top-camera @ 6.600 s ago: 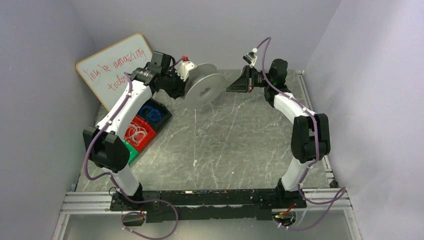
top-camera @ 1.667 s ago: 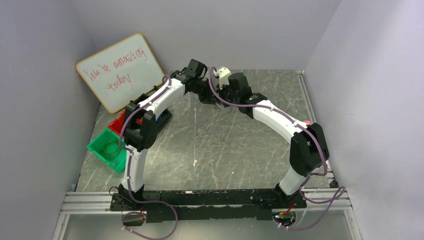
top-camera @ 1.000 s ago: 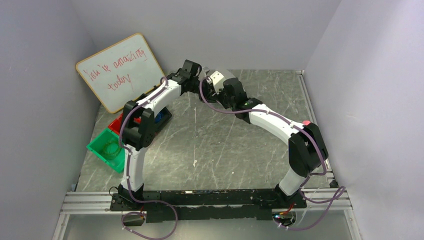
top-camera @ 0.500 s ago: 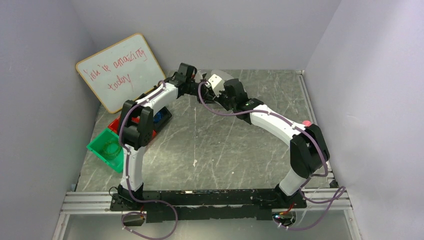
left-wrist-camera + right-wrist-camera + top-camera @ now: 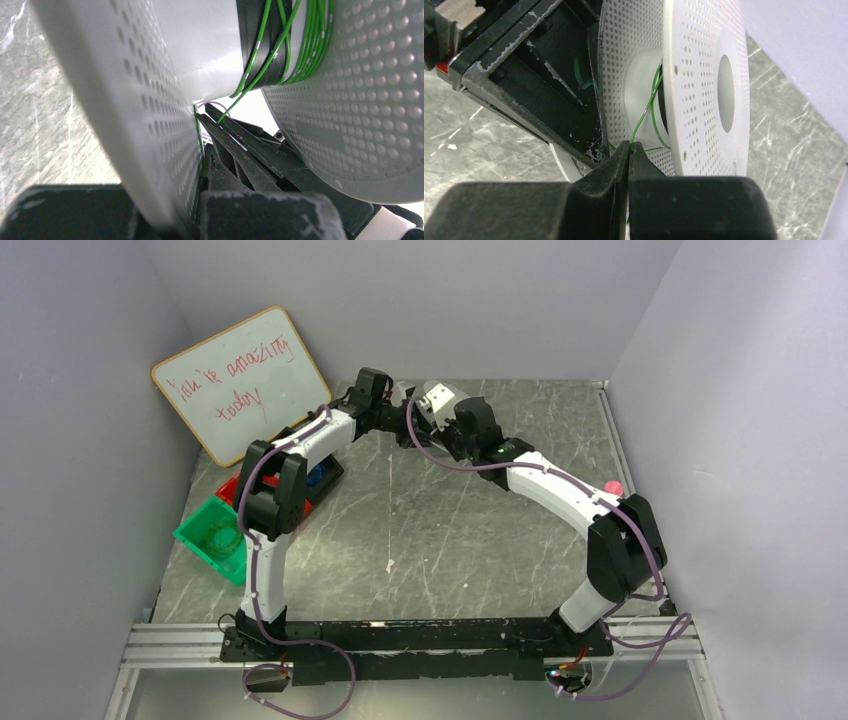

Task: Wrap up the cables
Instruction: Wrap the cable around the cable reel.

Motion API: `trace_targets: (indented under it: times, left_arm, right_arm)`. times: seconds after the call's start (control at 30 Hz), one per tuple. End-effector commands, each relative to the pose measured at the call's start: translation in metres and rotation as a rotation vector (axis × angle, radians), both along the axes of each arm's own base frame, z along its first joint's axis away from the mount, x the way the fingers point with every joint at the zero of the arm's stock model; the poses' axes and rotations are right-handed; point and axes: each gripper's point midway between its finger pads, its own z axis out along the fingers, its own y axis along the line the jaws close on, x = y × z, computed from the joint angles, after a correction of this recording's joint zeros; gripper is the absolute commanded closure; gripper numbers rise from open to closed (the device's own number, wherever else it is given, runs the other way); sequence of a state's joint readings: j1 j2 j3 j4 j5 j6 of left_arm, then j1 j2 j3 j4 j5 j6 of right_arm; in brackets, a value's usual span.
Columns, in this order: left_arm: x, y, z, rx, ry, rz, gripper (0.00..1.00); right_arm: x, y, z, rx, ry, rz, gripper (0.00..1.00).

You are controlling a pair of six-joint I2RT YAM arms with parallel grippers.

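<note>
The cables are thin green wire wound on the hub of a white perforated spool. One strand runs off the hub down into my right gripper, which is shut on it just below the spool. My left gripper is shut on a green strand too, and its black fingers are beside the spool's left flange. In the top view both grippers meet at the back of the table, the left gripper and the right gripper nearly touching, and they hide most of the spool.
A whiteboard leans at the back left. A green bin with a coil in it, a red bin and a black bin stand along the left side, under and beside the left arm.
Several seconds ago the arms stood apart, with the spool on the left gripper. They have since closed together. Over the last second the right elbow sank toward the near right while the wrists barely shifted.
</note>
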State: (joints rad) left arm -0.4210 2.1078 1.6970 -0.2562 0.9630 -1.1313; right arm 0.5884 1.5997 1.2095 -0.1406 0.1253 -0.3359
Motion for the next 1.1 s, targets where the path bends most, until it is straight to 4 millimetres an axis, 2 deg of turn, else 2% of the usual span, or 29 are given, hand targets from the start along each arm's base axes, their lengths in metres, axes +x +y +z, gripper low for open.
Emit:
trace_targets:
  times: [0.0, 0.3, 0.5, 0.53, 0.6, 0.8, 0.97, 1.07]
  left_arm:
    - [-0.021, 0.013, 0.088, -0.207, -0.293, -0.148, 0.98]
    - [-0.014, 0.015, 0.100, -0.298, -0.301, -0.122, 0.98]
    - [-0.005, 0.015, 0.100, -0.286, -0.298, -0.092, 0.98]
    - [-0.005, 0.015, 0.099, -0.281, -0.304, -0.092, 0.98]
    - [-0.005, 0.015, 0.100, -0.287, -0.305, -0.092, 0.98]
    - [-0.009, 0.016, 0.103, -0.290, -0.310, -0.100, 0.98]
    - [-0.009, 0.019, 0.101, -0.279, -0.326, -0.105, 0.98]
    - [-0.008, 0.022, 0.099, -0.290, -0.346, -0.106, 0.98]
  right_arm:
    - [0.017, -0.065, 0.009, 0.091, 0.015, -0.306, 0.96]
    - [0.019, -0.062, 0.006, 0.264, 0.050, -0.408, 0.93]
    - [0.021, -0.062, -0.005, 0.354, 0.076, -0.484, 0.91]
    - [0.021, -0.061, -0.005, 0.369, 0.082, -0.481, 0.92]
    - [0.020, -0.057, -0.002, 0.396, 0.079, -0.468, 1.00]
    - [0.025, -0.049, 0.003, 0.435, 0.106, -0.401, 1.00]
    - [0.025, -0.061, 0.021, 0.504, 0.138, -0.333, 1.00]
    - [0.027, -0.085, 0.034, 0.550, 0.150, -0.314, 1.00]
